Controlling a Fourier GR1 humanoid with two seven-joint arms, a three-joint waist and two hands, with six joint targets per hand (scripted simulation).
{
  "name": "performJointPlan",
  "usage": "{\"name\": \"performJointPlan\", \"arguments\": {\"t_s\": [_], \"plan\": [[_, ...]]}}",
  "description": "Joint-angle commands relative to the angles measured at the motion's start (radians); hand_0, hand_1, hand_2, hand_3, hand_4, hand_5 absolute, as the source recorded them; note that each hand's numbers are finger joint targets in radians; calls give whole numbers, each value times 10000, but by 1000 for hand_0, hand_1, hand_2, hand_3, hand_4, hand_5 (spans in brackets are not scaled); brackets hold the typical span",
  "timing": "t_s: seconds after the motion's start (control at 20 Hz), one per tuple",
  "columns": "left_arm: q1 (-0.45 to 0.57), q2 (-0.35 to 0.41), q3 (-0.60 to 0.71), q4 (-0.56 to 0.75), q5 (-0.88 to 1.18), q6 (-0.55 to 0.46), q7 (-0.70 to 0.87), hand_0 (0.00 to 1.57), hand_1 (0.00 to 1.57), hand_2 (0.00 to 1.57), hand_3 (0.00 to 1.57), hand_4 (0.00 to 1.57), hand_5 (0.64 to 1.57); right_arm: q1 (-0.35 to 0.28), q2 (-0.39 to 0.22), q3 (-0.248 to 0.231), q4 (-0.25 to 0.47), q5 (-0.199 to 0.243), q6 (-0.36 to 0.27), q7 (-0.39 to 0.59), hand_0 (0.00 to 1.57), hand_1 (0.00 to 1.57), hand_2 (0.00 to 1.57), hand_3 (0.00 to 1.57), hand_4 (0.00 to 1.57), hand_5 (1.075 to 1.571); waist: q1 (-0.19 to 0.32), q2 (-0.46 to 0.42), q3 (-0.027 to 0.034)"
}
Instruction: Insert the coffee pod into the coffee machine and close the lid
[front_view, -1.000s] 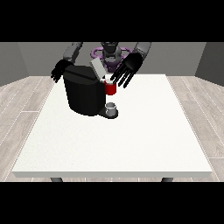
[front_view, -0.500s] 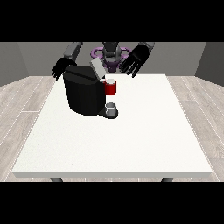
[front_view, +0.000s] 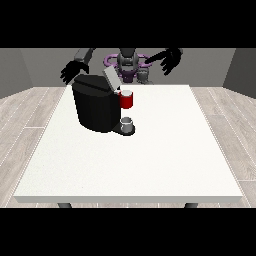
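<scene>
1. Starting at the view's left, my hand (front_view: 71, 71) hangs above the table's (front_view: 150, 165) far left corner, just behind the machine's (front_view: 96, 107) top; its fingers droop, spread and relaxed, holding nothing.

2. Next comes the machine, a black block standing on the table's left half, nearer the far edge than the near one.

3. At its top right the lid (front_view: 110, 79) stands tilted up, a pale flap leaning toward the body, so the top is open.

4. Just right of the lid, against the machine's front, sits a red thing at the machine (front_view: 127, 99).

5. Below that, on the machine's base, stands a small grey cup (front_view: 127, 123); I cannot tell it for the pod.

6. The pod itself I cannot make out anywhere on the table or in either hand, so I cannot say how it lies relative to my hands.

7. Behind the table's far edge, near the middle, my torso (front_view: 128, 64) shows with a purple ring around it.

8. At the view's right, my other hand (front_view: 170, 59) is raised well above the table and well apart from the machine, up and to the right of the lid; its fingers are spread open, pointing down and leftward, holding nothing.
</scene>
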Motion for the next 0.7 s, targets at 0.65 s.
{"name": "performJointPlan", "arguments": {"t_s": [0.65], "plan": [[3591, -1289, 975, -717, 2191, -557, -457, 0, 0, 0, 0, 0, 1571, -394, -1180, 831, -2186, 128, 1357, 1640, 0, 0, 0, 0, 43, 1571, 1092, -1963, 4]]}}
